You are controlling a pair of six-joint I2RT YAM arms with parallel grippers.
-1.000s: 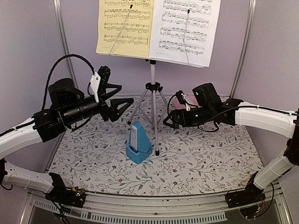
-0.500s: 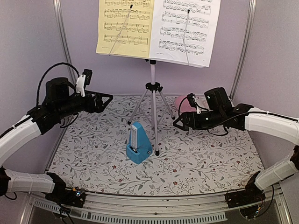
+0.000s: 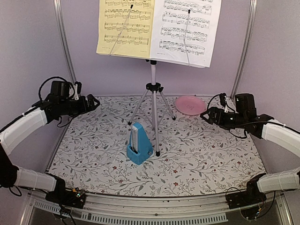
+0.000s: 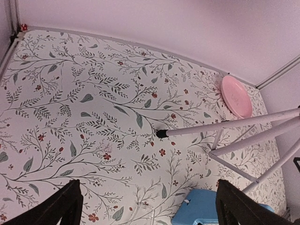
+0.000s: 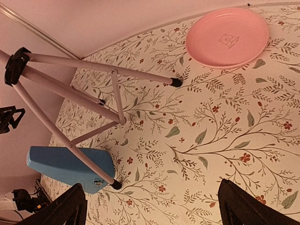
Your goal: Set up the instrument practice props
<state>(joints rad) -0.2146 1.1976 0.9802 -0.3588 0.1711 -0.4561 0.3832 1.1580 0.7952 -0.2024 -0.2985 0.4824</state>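
The music stand [image 3: 153, 89] stands on silver tripod legs at the back middle of the table. A yellow sheet [image 3: 125, 28] and a white sheet [image 3: 186, 30] of music rest side by side on it. The blue metronome [image 3: 139, 145] stands upright by the front tripod leg; it also shows in the left wrist view [image 4: 211, 211] and in the right wrist view [image 5: 65, 166]. My left gripper [image 3: 92, 101] is open and empty at the far left. My right gripper [image 3: 206, 115] is open and empty at the right, near the pink plate.
A pink round plate [image 3: 190, 104] lies at the back right, also in the right wrist view [image 5: 227, 42]. Tripod legs [image 5: 93, 77] spread over the floral tablecloth [image 3: 201, 154]. Purple walls and metal corner posts [image 3: 65, 44] close the back and sides.
Both arms have drawn back from the middle toward the sides; the left to the far left, the right to the far right, uncovering the pink plate. The stand, sheets and metronome have not moved.
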